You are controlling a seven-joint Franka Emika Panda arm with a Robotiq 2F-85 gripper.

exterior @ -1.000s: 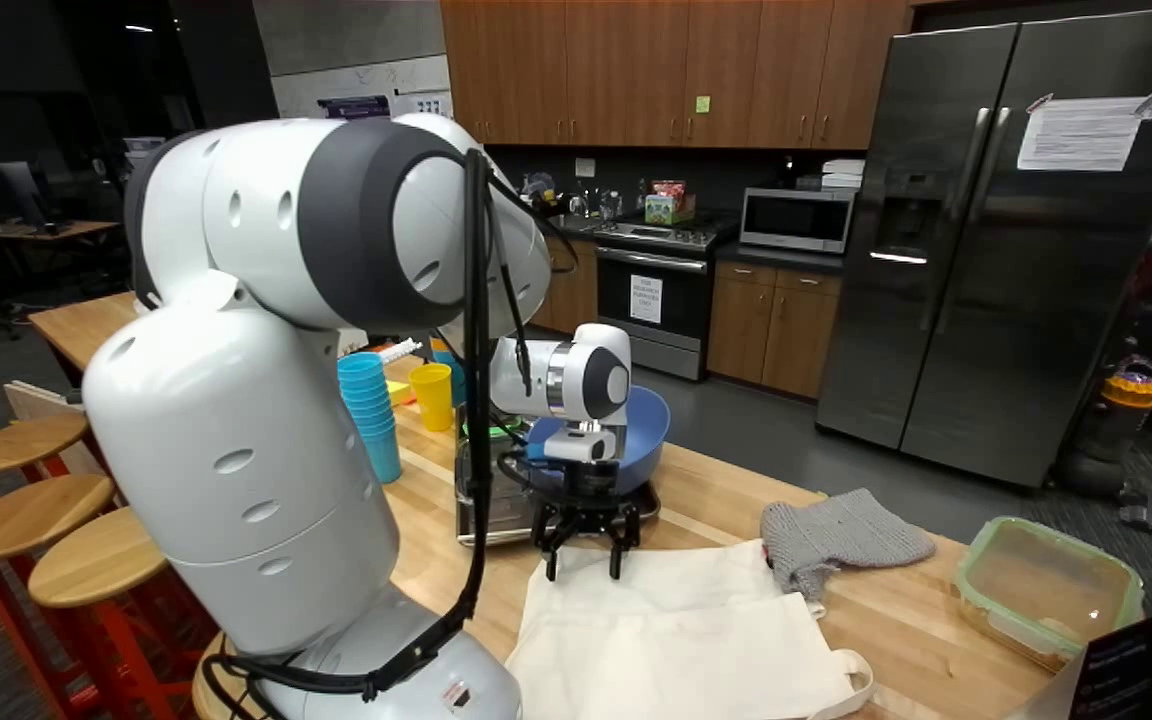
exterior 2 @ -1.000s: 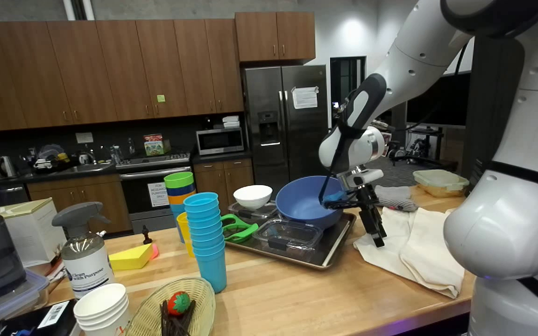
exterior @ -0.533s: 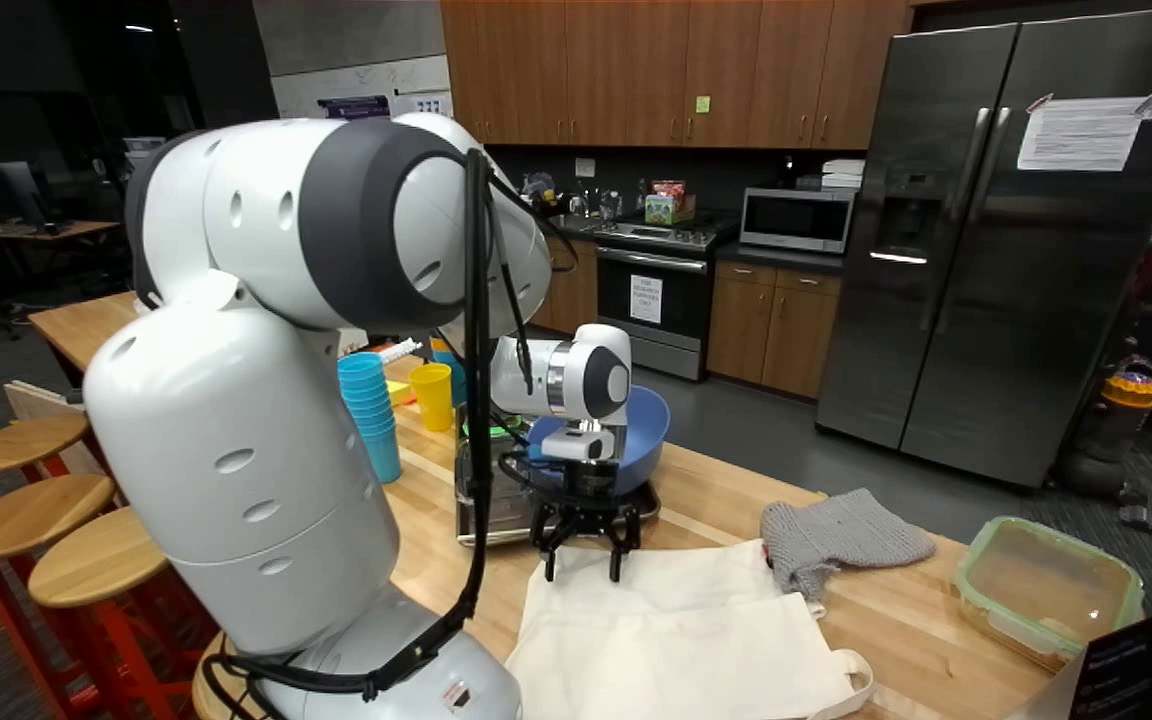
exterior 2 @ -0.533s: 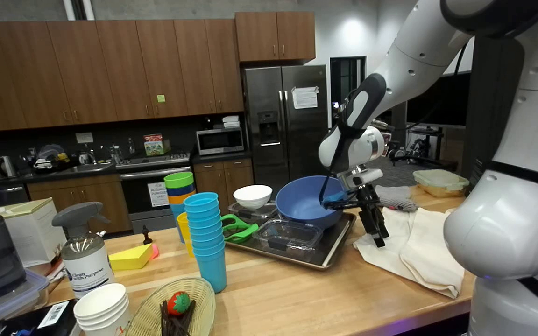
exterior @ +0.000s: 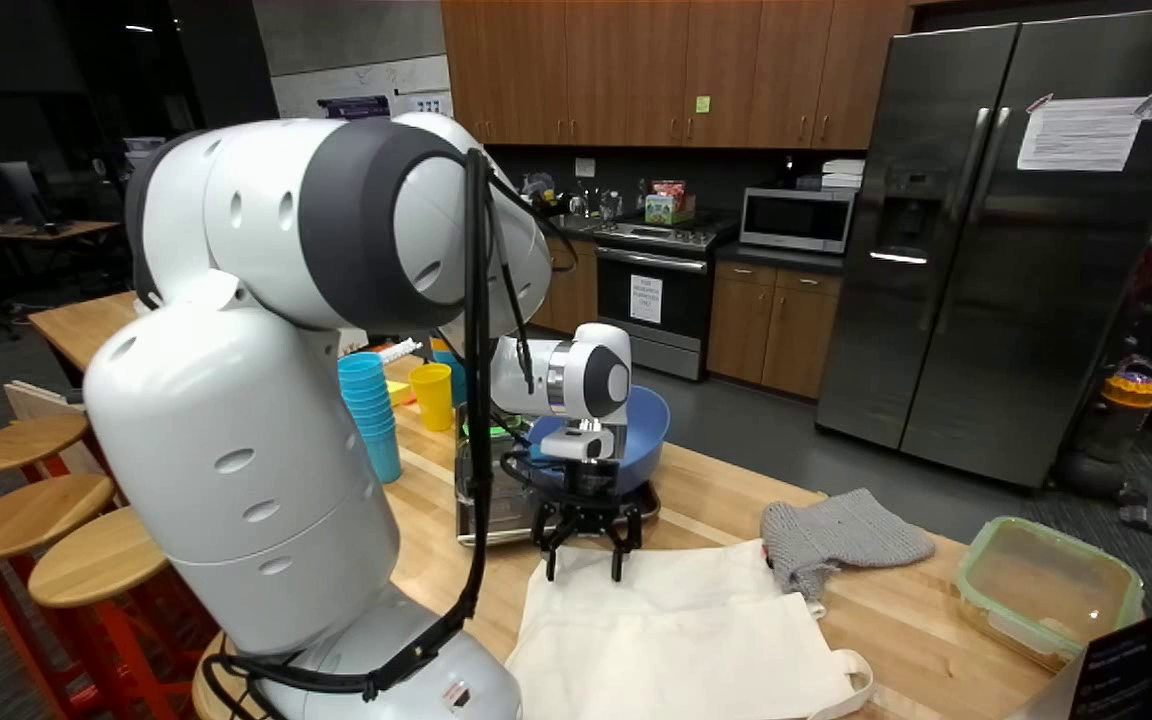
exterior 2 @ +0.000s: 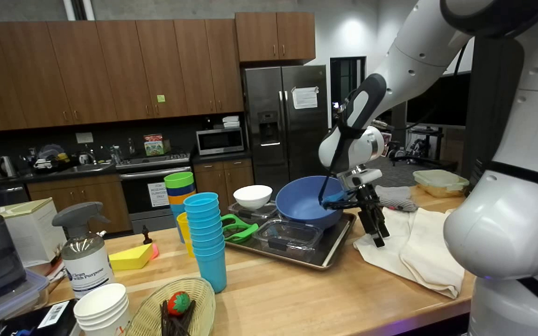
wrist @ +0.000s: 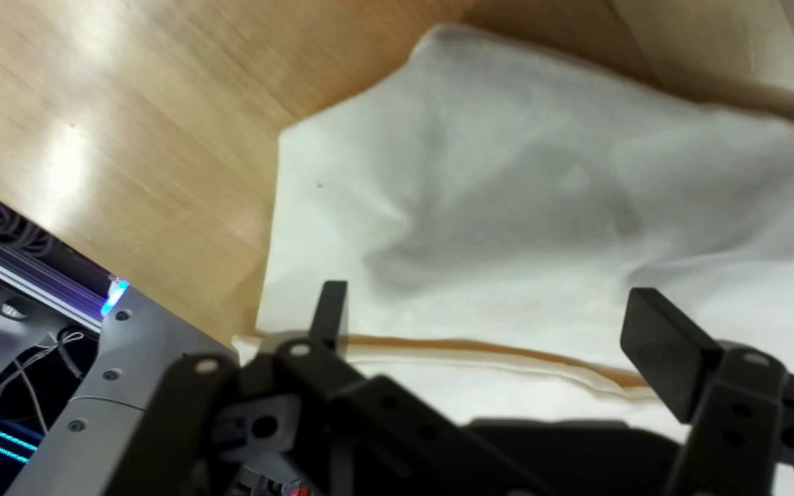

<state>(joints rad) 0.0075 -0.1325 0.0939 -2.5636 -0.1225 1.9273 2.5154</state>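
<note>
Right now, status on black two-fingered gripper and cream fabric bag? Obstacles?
Gripper open, empty, over bag; contact unclear. Bag creased on pale wooden tabletop. Possible obstacles: round blue bowl near gripper, grey knitted cloth by bag's edge.

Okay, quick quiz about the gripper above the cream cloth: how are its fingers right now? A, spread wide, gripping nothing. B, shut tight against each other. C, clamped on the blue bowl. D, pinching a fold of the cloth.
A: in the wrist view the gripper has its fingers standing well apart, and the cream cloth lies below them with no part pinched.
</note>
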